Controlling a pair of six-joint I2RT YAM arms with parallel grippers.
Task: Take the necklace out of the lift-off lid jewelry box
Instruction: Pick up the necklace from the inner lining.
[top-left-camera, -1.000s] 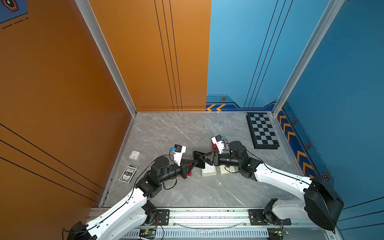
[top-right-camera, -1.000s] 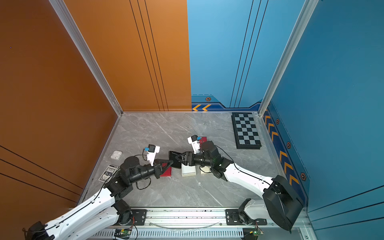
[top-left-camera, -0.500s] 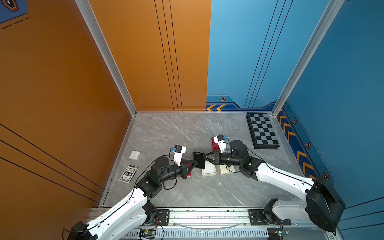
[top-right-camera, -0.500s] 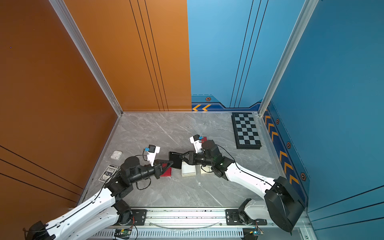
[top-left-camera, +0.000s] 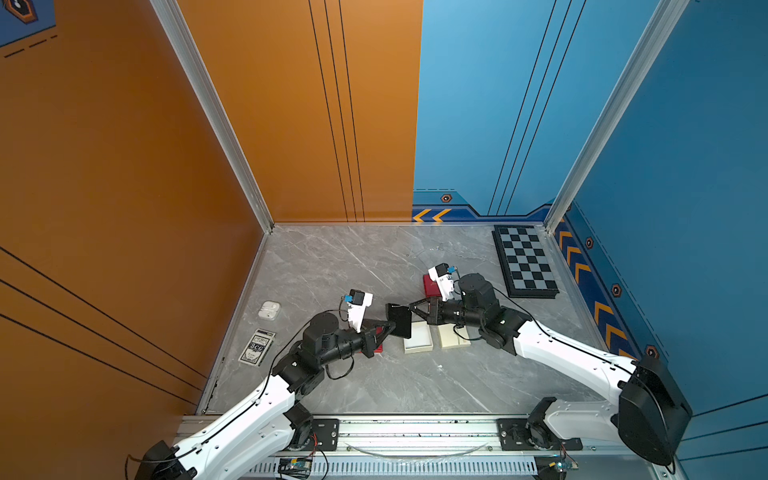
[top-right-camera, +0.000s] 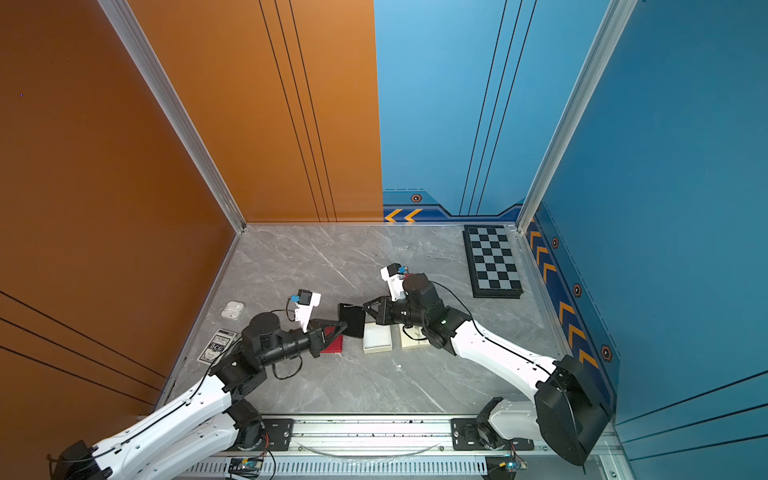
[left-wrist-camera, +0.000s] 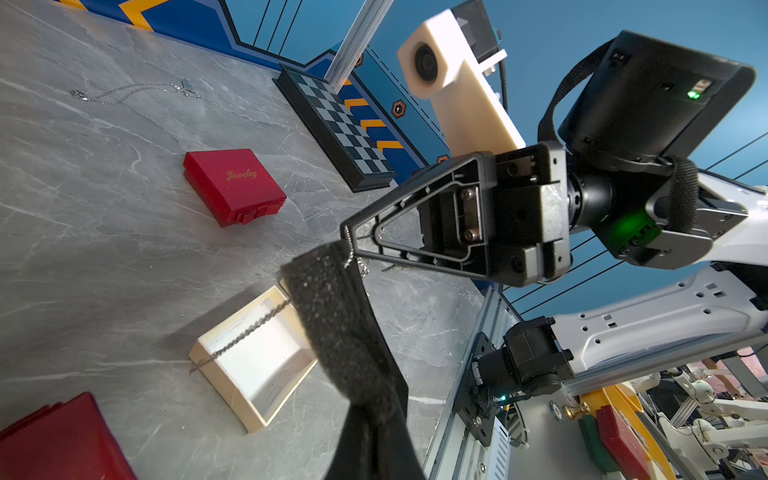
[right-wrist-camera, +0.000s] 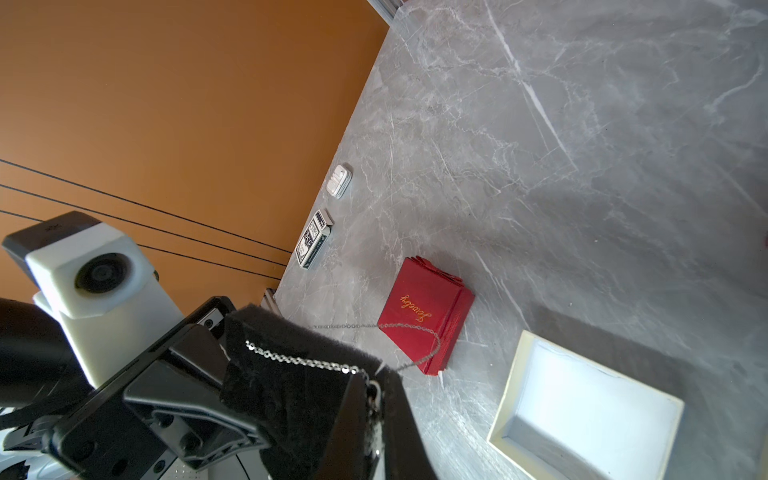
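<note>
Grey marble table (top-left-camera: 332, 257) carries, at its left edge, a white earbud case (top-left-camera: 269, 309) with a card deck (top-left-camera: 257, 347) just beside it. Next comes a closed red box (top-right-camera: 332, 341) lettered "Jewelry", lying flat under the left arm's wrist.

Above it the left claw (top-left-camera: 388, 326) is clamped tight on one edge of a black foam pad (top-left-camera: 400, 320), holding it clear of the table. The necklace (right-wrist-camera: 299, 360) lies along the pad's opposite edge. A loose length trails off the pad over the open cream box base (top-left-camera: 417, 338); whether that length touches the base cannot be told.

The right claw (top-left-camera: 412, 308) meets the pad from the other side, its tips pinched together on the chain at the pad's corner. The necklace therefore sits right at those tips, between the two claws and above the box base.

Further right, the cream box's lid lies top up below the right arm and a closed red box (top-left-camera: 430, 286) behind it. A chessboard (top-left-camera: 525, 262) lies near the right wall.
</note>
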